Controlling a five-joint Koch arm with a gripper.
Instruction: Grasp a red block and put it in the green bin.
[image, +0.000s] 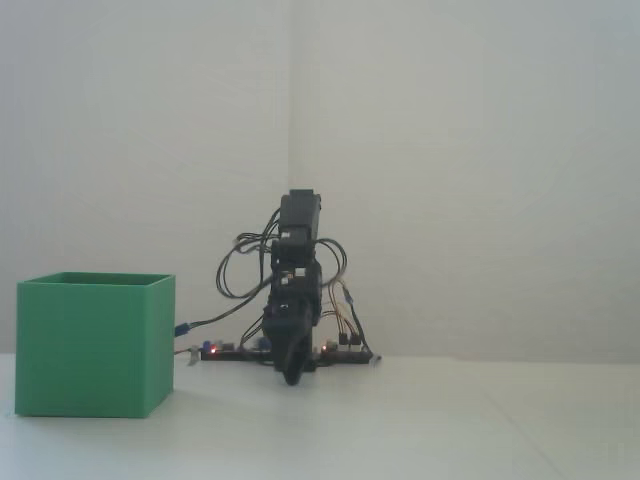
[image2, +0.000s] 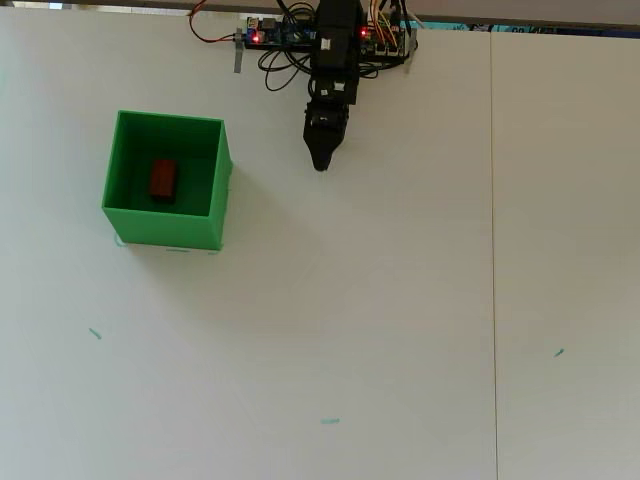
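- Inside the green bin (image2: 126, 215), on its floor and slightly left of centre in the overhead view, lies the red block (image2: 163, 180), its long side running up and down the picture and clear of all four walls.
- From the fixed view the green bin (image: 95, 345) stands at the left on the white table (image: 420, 430), and its near wall hides the block.
- Well to the right of the bin in the overhead view, the gripper (image2: 321, 162) points down the picture, away from the arm's base, and tapers to a single dark tip over bare table (image2: 380, 300); it grasps nothing.
- With only that one tip showing, I cannot tell whether the jaws are parted or pressed together.
- Seen from the fixed view, the arm is folded low over its base, and the gripper (image: 291, 376) reaches down close to the table surface in front of it.
- At the top edge of the overhead view sits the control board (image2: 268, 33) with a lit red light, loose wires (image2: 285, 72) looping beside it.
- A thin seam (image2: 493, 250) runs top to bottom through the right part of the table.
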